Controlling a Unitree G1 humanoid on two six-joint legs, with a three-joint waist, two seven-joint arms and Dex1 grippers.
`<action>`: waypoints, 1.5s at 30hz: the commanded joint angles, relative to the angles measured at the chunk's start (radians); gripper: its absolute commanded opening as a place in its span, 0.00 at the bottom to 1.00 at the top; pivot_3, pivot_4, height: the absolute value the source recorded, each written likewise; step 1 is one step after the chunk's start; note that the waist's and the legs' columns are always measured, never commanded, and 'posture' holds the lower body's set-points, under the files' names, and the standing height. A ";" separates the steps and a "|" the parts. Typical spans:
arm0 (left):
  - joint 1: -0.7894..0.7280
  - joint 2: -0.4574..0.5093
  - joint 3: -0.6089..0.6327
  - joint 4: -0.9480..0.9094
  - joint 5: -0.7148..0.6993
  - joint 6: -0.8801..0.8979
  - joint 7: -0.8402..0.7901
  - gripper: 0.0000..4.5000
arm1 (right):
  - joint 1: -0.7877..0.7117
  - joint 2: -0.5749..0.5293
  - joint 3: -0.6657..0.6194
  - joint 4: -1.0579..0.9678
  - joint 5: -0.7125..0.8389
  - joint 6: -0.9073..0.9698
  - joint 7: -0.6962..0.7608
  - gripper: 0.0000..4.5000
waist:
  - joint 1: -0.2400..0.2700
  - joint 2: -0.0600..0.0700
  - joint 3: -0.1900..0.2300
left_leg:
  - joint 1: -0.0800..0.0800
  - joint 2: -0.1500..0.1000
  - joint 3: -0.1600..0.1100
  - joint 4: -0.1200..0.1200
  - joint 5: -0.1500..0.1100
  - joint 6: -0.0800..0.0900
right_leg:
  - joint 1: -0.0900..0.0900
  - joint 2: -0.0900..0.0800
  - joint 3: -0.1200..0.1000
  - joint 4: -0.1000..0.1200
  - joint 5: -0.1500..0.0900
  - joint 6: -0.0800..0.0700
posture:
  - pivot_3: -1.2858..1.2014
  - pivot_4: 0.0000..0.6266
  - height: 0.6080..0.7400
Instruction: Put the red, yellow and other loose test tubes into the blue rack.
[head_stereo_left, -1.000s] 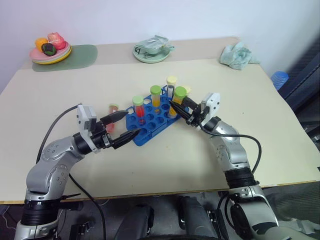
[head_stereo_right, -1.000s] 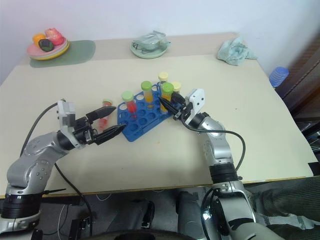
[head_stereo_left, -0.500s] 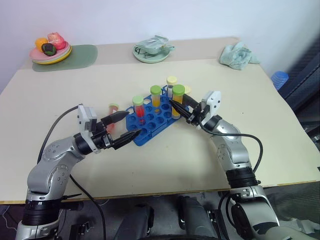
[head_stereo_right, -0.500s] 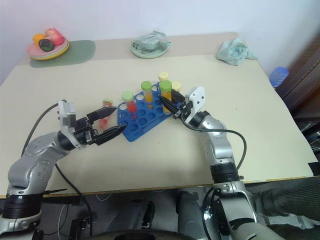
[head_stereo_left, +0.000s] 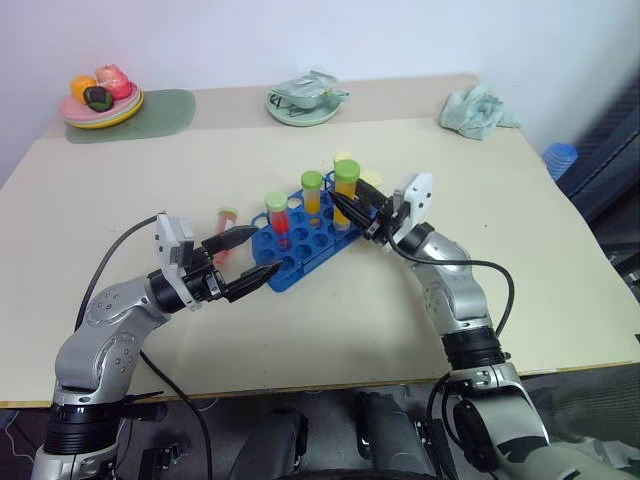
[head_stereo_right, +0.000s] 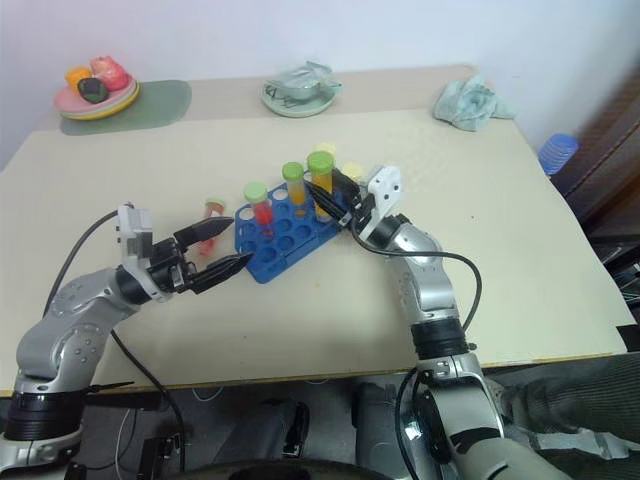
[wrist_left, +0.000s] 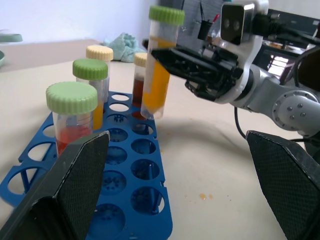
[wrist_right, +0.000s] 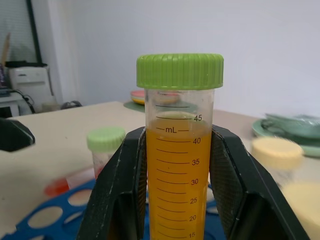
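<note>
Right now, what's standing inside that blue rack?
In the blue rack stand a red-liquid tube and an orange-liquid tube, both green-capped. The right claw holds a yellow tube above its holes. Cream-capped tubes stand behind, partly covered.

You get even, bright indoor light, soft shadows on the table (head_stereo_left: 330, 330). Right wrist view: background caps blurred (held tube (wrist_right: 179, 165) sharp). No real glare.

I see the right gripper (wrist_left: 165, 62) clamped on the yellow tube (wrist_left: 159, 60), its tip just above the blue rack (wrist_left: 131, 197); my left gripper's fingers (wrist_left: 70, 195) stand wide apart.
</note>
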 joint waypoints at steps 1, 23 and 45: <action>0.007 0.002 0.014 -0.033 -0.008 -0.021 0.003 1.00 | -0.027 0.016 0.002 -0.009 0.008 -0.023 0.007 0.38 | 0.000 0.000 0.000 | 0.000 0.000 0.000 0.000 0.000 0.000 | 0.000 0.000 0.000 0.000 0.000 0.000 | 0.52 0.24 1.00; 0.035 0.016 0.035 -0.067 -0.020 -0.012 0.025 1.00 | -0.087 0.041 -0.012 0.239 -0.020 -0.145 0.042 0.38 | -0.001 0.000 0.000 | 0.000 0.000 0.000 0.000 0.000 0.000 | 0.000 0.000 0.000 0.000 0.000 0.000 | 0.52 0.24 1.00; 0.026 0.018 0.032 -0.065 -0.022 -0.009 0.026 1.00 | -0.037 0.009 -0.022 0.135 0.000 -0.101 0.057 0.38 | -0.001 0.000 0.000 | 0.000 0.000 0.000 0.000 0.000 0.000 | 0.000 0.000 0.000 0.000 0.000 0.000 | 0.52 0.24 1.00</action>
